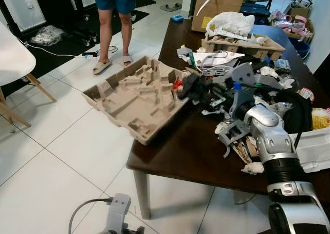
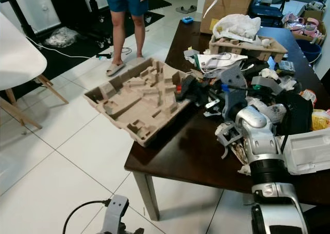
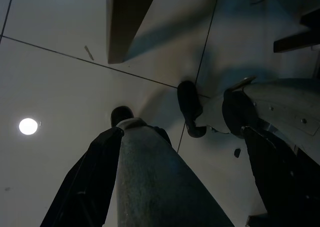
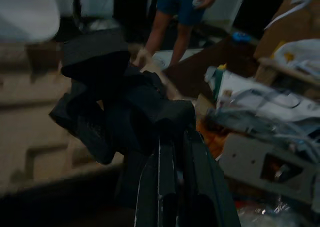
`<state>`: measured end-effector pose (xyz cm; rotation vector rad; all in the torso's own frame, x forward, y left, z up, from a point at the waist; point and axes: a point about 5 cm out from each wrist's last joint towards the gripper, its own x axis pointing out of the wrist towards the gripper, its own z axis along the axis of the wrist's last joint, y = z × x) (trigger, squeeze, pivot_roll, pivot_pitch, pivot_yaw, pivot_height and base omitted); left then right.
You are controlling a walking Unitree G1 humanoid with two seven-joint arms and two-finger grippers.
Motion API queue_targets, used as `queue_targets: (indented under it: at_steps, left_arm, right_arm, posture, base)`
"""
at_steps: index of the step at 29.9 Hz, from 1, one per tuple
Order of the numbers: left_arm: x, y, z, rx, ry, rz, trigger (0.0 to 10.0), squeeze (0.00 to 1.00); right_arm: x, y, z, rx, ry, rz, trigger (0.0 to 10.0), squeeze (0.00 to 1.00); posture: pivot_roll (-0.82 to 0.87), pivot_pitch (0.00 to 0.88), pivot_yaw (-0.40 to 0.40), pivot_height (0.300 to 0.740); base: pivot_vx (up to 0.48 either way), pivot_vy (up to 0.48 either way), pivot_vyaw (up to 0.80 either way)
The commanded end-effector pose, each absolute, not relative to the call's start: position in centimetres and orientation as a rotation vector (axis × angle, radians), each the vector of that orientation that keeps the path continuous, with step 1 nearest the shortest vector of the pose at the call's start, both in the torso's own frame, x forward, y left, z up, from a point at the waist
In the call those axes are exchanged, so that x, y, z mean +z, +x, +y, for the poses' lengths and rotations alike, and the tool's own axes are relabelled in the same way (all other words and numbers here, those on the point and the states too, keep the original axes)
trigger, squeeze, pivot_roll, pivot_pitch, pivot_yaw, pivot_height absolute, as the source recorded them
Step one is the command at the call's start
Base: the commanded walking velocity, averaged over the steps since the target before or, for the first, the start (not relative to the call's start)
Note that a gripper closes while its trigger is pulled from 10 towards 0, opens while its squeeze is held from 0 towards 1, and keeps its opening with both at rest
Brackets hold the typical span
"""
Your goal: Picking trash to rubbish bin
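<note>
My right arm reaches over the dark wooden table (image 1: 180, 151) into a heap of trash. The right gripper (image 4: 167, 132) is shut on a crumpled black piece of trash (image 4: 107, 94), seen in the left eye view as the black piece (image 1: 190, 87) at the heap's left edge, beside the moulded cardboard tray (image 1: 136, 97). My left arm (image 1: 118, 211) hangs idle low at my side, and the left gripper (image 3: 125, 124) points at the tiled floor.
The cardboard tray overhangs the table's left edge. Grey plastic parts (image 1: 232, 131), wrappers, a second pulp tray (image 1: 242, 46) and a cardboard box (image 1: 219, 7) crowd the table. A person (image 1: 114, 22) stands on the floor at the back. A white chair (image 1: 13, 59) stands on the left.
</note>
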<state>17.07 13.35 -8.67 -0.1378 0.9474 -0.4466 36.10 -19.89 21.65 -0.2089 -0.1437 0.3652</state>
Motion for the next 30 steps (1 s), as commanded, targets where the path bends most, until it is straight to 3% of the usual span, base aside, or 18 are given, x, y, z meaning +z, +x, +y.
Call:
queue_targets:
  at_steps: [1, 2, 5, 13, 14, 15, 16, 22, 30]
  left_arm:
    - [-8.9, 16.5, 13.4, -0.451, -0.131, 0.967, 10.0, 0.0]
    - [-8.9, 16.5, 13.4, -0.451, -0.131, 0.967, 10.0, 0.0]
    - [-9.0, 16.5, 13.3, -0.446, -0.134, 0.968, 10.0, 0.0]
    - [-9.1, 16.6, 13.9, -0.367, -0.135, 0.986, 10.0, 0.0]
    - [-9.1, 16.6, 14.1, -0.344, -0.133, 0.997, 10.0, 0.0]
    - [-9.1, 16.6, 14.1, -0.344, -0.133, 0.997, 10.0, 0.0]
    - [-9.2, 16.5, 14.3, -0.326, -0.126, 1.008, 10.0, 0.0]
    - [-9.3, 16.6, 14.9, -0.26, -0.15, 1.027, 10.0, 0.0]
    - [-9.2, 16.7, 15.4, -0.238, -0.155, 1.026, 10.0, 0.0]
  right_arm:
    - [22.6, 36.1, -20.2, 0.342, -0.128, -0.205, 0.0, 0.0]
    - [22.6, 36.1, -20.2, 0.342, -0.128, -0.205, 0.0, 0.0]
    - [24.3, 35.3, -19.5, 0.459, 0.108, -0.325, 0.0, 0.0]
    - [25.2, 33.7, -17.5, 0.671, 0.307, -0.443, 0.0, 0.0]
    - [25.1, 33.4, -17.1, 0.704, 0.335, -0.449, 4.9, 0.0]
    - [25.1, 33.4, -17.1, 0.704, 0.335, -0.449, 4.9, 0.0]
    - [25.1, 33.2, -16.7, 0.734, 0.348, -0.451, 10.0, 0.0]
    - [24.2, 32.7, -15.7, 0.789, 0.363, -0.412, 10.0, 0.0]
    - [22.7, 33.5, -15.2, 0.727, 0.363, -0.335, 10.0, 0.0]
  posture:
    - [0.0, 0.087, -0.002, 0.74]
    - [0.0, 0.087, -0.002, 0.74]
    - [0.0, 0.081, -0.006, 0.74]
    - [0.0, 0.075, -0.008, 0.74]
    - [0.0, 0.074, -0.007, 0.74]
    - [0.0, 0.074, -0.007, 0.74]
    - [0.0, 0.074, -0.007, 0.74]
    - [0.0, 0.074, -0.007, 0.74]
    - [-0.01, 0.075, 0.007, 0.74]
  base:
    - [0.0, 0.0, 0.0]
    - [0.0, 0.0, 0.0]
    - [0.0, 0.0, 0.0]
    - [0.0, 0.0, 0.0]
    - [0.0, 0.0, 0.0]
    - [0.0, 0.0, 0.0]
    - [0.0, 0.0, 0.0]
    - [0.0, 0.0, 0.0]
    - [-0.287, 0.0, 0.0]
